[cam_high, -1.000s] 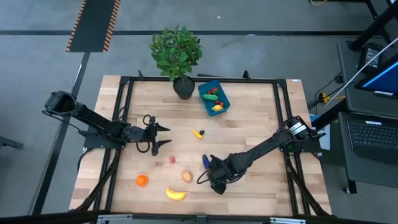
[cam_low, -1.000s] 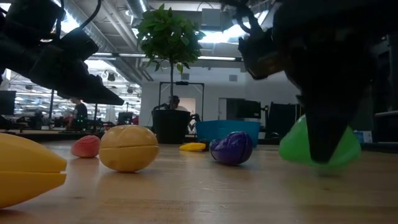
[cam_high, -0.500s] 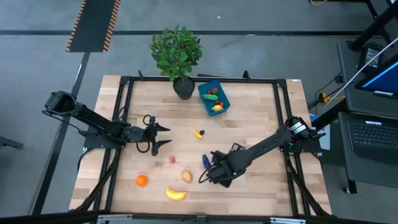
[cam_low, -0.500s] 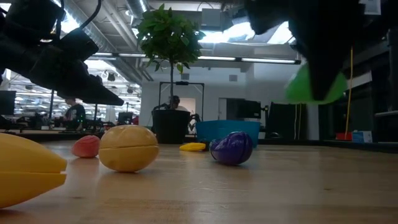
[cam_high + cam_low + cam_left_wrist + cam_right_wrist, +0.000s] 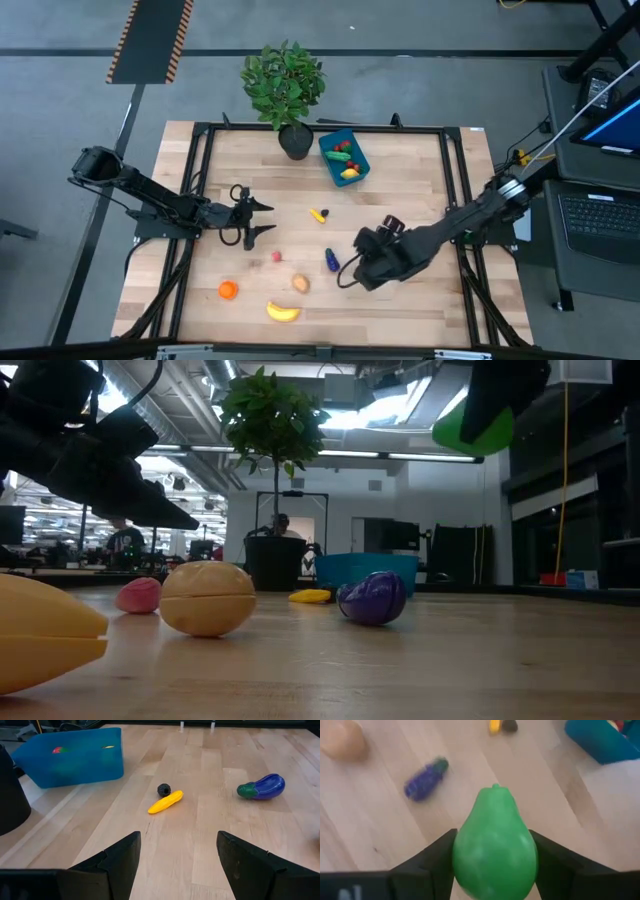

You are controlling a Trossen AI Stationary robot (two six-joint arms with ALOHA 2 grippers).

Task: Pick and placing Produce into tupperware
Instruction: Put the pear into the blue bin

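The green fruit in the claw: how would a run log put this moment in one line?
right gripper: shut on green pear, lifted off table | left gripper: open, waiting | blue tupperware: holds some produce | eggplant: on table

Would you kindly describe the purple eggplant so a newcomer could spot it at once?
Start at the blue plastic tupperware near the table's far edge, then move toward the near edge past the small yellow toy. The glossy purple toy eggplant lies there, the only purple piece, with a green cap.

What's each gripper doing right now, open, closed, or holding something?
Left gripper: open, empty, over the table's left side.
Right gripper: shut on the green pear, lifted above the table.
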